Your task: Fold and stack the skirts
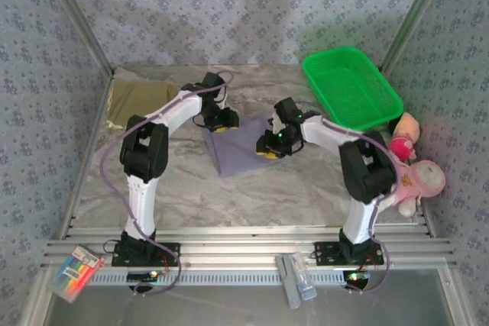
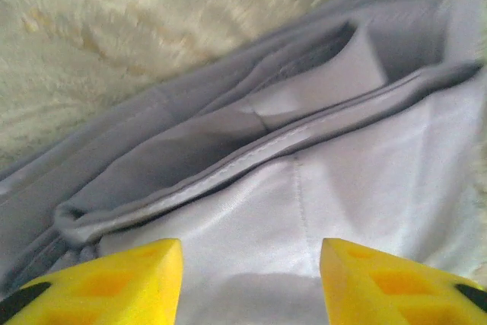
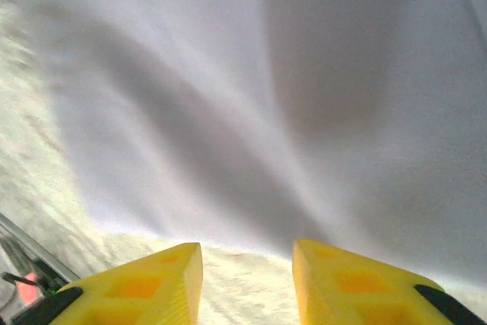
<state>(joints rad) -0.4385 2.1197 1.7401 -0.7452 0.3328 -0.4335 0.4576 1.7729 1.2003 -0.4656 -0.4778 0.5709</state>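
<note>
Item 1: grey-lavender skirt [image 1: 233, 150]. It lies near the middle of the table [image 1: 306, 188], spread in a roughly square shape between the two arms. The left wrist view shows layered folds and a stitched hem edge.

Item 2: olive-khaki skirt [image 1: 137, 101]. It lies flat at the table's far-left corner, well apart from item 1.

Item 3: left end effector [image 2: 251, 268]. It is at the far-left edge of the grey-lavender skirt. Its yellow fingers are parted over the cloth and grip nothing.

Item 4: right end effector [image 3: 247, 268]. It is at the skirt's right edge. Its fingers are parted with bare table between them, and the cloth edge is just ahead.

Item 5: green basket [image 1: 351, 85], at the far-right corner.

Item 6: pink plush toys [image 1: 416, 177], at the right edge beside the right arm.
</note>
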